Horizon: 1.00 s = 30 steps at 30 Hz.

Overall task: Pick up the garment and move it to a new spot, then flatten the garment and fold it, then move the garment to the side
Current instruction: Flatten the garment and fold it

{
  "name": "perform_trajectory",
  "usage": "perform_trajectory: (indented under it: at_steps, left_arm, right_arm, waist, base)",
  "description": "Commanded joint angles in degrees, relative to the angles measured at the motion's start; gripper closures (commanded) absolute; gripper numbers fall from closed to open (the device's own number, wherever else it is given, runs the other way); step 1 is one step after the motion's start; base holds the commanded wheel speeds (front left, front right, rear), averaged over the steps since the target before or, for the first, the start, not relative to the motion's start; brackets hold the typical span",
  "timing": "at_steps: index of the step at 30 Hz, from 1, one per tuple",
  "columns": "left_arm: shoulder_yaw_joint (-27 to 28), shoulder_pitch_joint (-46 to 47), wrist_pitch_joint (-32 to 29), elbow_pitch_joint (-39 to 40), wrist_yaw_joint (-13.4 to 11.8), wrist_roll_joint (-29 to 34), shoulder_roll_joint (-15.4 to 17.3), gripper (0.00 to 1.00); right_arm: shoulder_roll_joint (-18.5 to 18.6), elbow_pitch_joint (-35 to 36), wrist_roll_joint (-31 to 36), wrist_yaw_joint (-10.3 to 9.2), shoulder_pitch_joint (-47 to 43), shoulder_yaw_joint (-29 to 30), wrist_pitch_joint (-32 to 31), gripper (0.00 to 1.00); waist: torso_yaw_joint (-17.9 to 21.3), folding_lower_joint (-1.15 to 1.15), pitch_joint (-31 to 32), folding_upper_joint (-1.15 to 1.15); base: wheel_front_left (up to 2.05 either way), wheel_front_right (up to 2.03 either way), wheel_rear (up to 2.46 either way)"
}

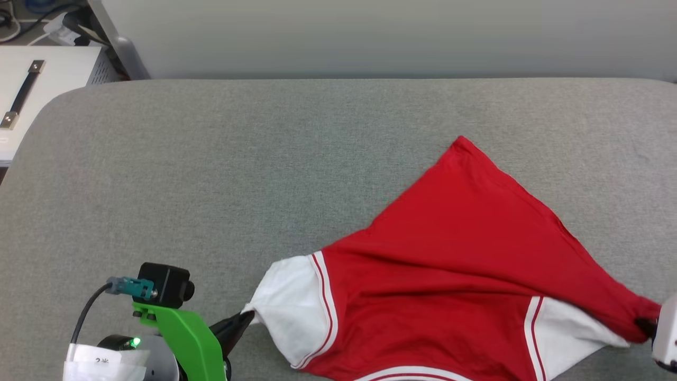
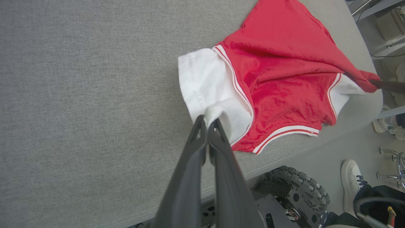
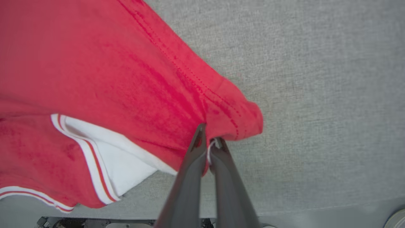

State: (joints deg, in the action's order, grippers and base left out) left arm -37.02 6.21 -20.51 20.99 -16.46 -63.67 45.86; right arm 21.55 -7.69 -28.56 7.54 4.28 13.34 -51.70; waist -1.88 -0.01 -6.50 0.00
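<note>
The garment [image 1: 455,254] is a red shirt with white sleeves and red-white striped trim, stretched across the right half of the grey table, plain side up. My left gripper [image 1: 244,316] is shut on the edge of its white sleeve [image 2: 208,82] at the lower left. In the left wrist view the left gripper [image 2: 208,122] pinches a fold of that sleeve. My right gripper [image 1: 642,324] at the right edge is shut on a red corner, and in the right wrist view the right gripper [image 3: 208,137] clamps bunched red cloth [image 3: 234,120]. The far corner [image 1: 463,142] points toward the back.
The grey fabric table [image 1: 211,174] spreads wide to the left and back of the shirt. A white cabinet [image 1: 47,84] stands past its back left corner. Below the near edge are the robot's wheel [image 2: 297,186] and a person's white shoe [image 2: 351,177].
</note>
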Motion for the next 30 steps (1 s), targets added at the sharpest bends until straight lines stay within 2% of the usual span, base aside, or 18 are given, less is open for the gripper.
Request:
perform_trajectory:
  at_steps: [1,2,3,4,5,10,21,25,30]
  left_arm:
    - [-0.11,-0.56,0.42,-0.22,-0.65,0.41,-0.21,1.0]
    - [-0.75,-0.37,0.5,-0.49,-0.86,0.97,-0.92,1.0]
    - [-0.88,-0.27,0.46,-0.47,-0.77,0.97,-1.13,1.0]
    - [-0.95,-0.17,0.45,-0.45,-0.69,0.96,-1.27,1.0]
    - [-0.98,-0.04,0.43,-0.41,-0.58,0.92,-1.41,1.0]
    - [-0.83,0.19,0.36,-0.04,-0.28,0.85,-1.15,1.0]
    - [-0.35,2.37,0.09,1.5,0.54,1.84,-0.45,1.0]
    - [-0.37,3.93,-0.2,2.95,0.76,2.6,-0.64,1.0]
    - [-0.41,5.53,-0.32,4.12,1.07,2.98,-1.46,1.0]
  right_arm:
    - [-0.65,0.53,0.6,-0.05,-1.35,0.5,-0.29,1.0]
    - [-1.8,0.71,1.43,-0.05,-3.18,1.05,-0.4,1.0]
    - [-2.0,0.76,1.68,-0.05,-3.28,1.21,-0.33,0.89]
    - [-1.98,0.98,1.91,-0.05,-3.28,1.09,-0.05,0.53]
    - [-1.94,1.05,2.07,-0.05,-3.25,1.05,0.03,0.0]
    - [-0.38,2.98,0.98,-0.05,-2.07,0.14,-1.04,0.0]
    - [3.99,14.45,-3.34,-0.05,6.96,-3.33,-8.08,0.0]
    - [4.29,15.64,-3.16,-0.05,13.23,-5.99,-11.01,0.0]
    - [4.37,13.68,-1.5,-0.05,21.31,-9.51,-13.34,0.0]
  waist:
    - [0.43,0.01,0.35,0.0]
    - [0.46,0.01,0.37,0.0]
    - [0.43,0.01,0.39,0.0]
    - [0.39,0.01,0.42,0.0]
    - [0.33,0.01,0.47,0.0]
    - [-0.01,0.01,0.39,0.0]
    - [-3.18,0.01,-4.64,0.0]
    - [-5.28,0.01,-7.9,0.0]
    - [-8.19,0.01,-12.08,0.0]
  base:
    - [0.0,0.0,0.0]
    - [0.0,0.0,0.0]
    - [0.0,0.0,0.0]
    - [0.0,0.0,0.0]
    - [0.0,0.0,0.0]
    - [0.0,0.0,0.0]
    - [0.0,0.0,0.0]
    - [0.0,0.0,0.0]
    - [0.0,0.0,0.0]
